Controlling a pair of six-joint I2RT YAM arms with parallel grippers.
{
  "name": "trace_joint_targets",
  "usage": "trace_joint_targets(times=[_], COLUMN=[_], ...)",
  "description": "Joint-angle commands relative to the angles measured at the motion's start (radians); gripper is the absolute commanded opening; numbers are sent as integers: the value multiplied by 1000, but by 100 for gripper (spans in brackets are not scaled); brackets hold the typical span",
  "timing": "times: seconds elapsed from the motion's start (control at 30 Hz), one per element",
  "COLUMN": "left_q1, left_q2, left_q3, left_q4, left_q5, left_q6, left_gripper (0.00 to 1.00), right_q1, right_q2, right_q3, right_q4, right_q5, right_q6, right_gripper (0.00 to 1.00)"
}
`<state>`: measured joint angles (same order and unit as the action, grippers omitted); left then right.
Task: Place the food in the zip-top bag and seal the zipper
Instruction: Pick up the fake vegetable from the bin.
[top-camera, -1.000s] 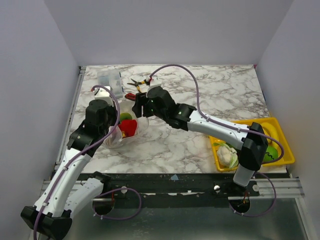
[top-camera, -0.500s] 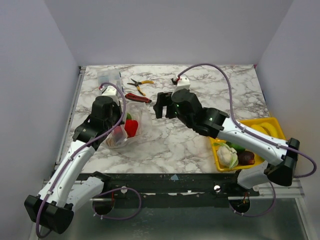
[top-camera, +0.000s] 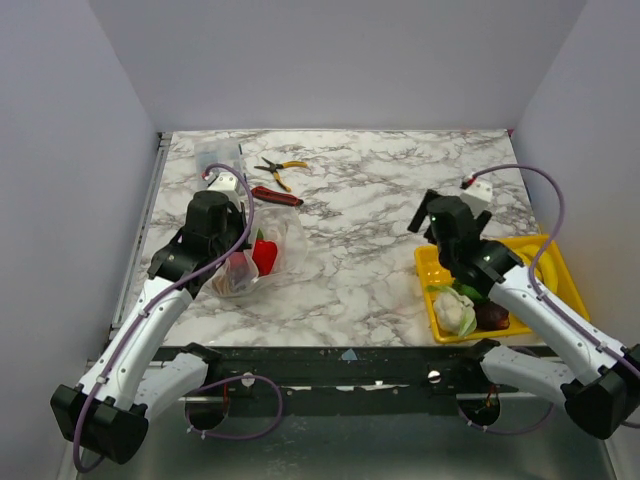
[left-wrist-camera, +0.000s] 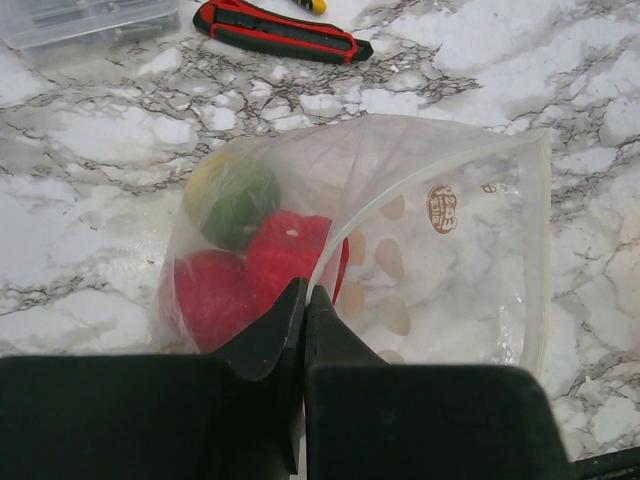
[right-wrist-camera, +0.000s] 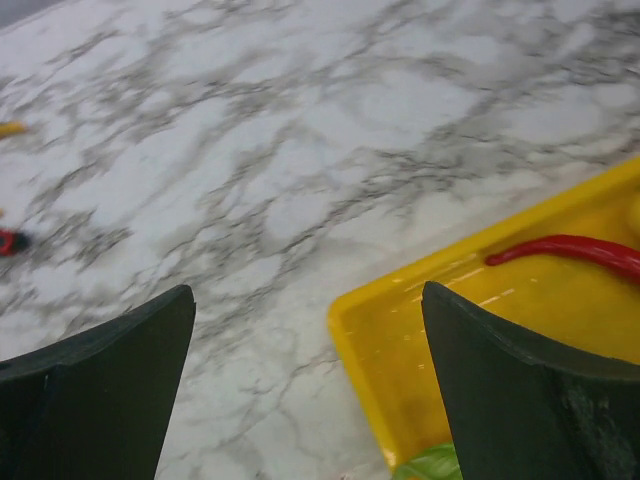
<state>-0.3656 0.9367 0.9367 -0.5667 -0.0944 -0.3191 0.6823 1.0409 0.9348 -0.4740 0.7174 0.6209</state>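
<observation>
The zip-top bag (left-wrist-camera: 440, 250) lies on the marble at the left, clear with white dots, its mouth gaping. Inside it are two red pieces of food (left-wrist-camera: 285, 255) and a green-yellow one (left-wrist-camera: 235, 200). My left gripper (left-wrist-camera: 305, 295) is shut on the near lip of the bag's mouth (top-camera: 265, 255); the zipper (left-wrist-camera: 543, 250) forms the far rim. My right gripper (right-wrist-camera: 310, 330) hangs open and empty above the far-left corner of the yellow tray (right-wrist-camera: 400, 330). It shows in the top view as the right gripper (top-camera: 424, 212). In the tray are a red chili (right-wrist-camera: 570, 248), a pale leafy piece (top-camera: 455, 312) and a maroon piece (top-camera: 492, 316).
A red-and-black cutter (top-camera: 275, 195), yellow-handled pliers (top-camera: 275, 165) and a rigid clear compartment box (top-camera: 218, 155) lie behind the bag. The yellow tray (top-camera: 560, 262) sits at the table's right front. Grey walls close in the table on three sides.
My right arm has swung away from the bag's mouth to the right, over the tray's corner, and its jaws have widened. The left gripper keeps its hold on the bag.
</observation>
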Motion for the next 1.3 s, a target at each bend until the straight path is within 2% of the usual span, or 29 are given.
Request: trace_joint_targets(times=[0.0, 0.13, 0.33, 0.57, 0.77, 1.0, 1.13, 1.27], left_q1=[8, 10, 10, 10, 11, 11, 11, 11], left_q2=[2, 5, -11, -12, -18, -19, -15, -16], left_q3=[27, 29, 22, 23, 21, 20, 24, 21], left_q4=[8, 7, 9, 10, 11, 11, 8, 10], left_q5=[27, 29, 13, 13, 15, 14, 27, 18], left_q6=[-2, -3, -1, 0, -1, -1, -1, -2], left_gripper=[0, 0, 0, 0, 0, 0, 0, 0], right_q1=[-231, -419, -602, -606, -606, -606, -606, -606], right_q2=[-22, 8, 37, 52, 113, 114, 87, 35], right_q3=[-75, -131, -243, -264, -280, -296, -283, -273], right_q4=[-138, -197, -216, -317, -313, -293, -294, -302], right_q5=[-79, -194, -322, -248, -264, -250, -235, -225], right_q6=[165, 240, 327, 458, 478, 492, 489, 502], right_gripper=[98, 99, 100, 100, 100, 99, 95, 79])
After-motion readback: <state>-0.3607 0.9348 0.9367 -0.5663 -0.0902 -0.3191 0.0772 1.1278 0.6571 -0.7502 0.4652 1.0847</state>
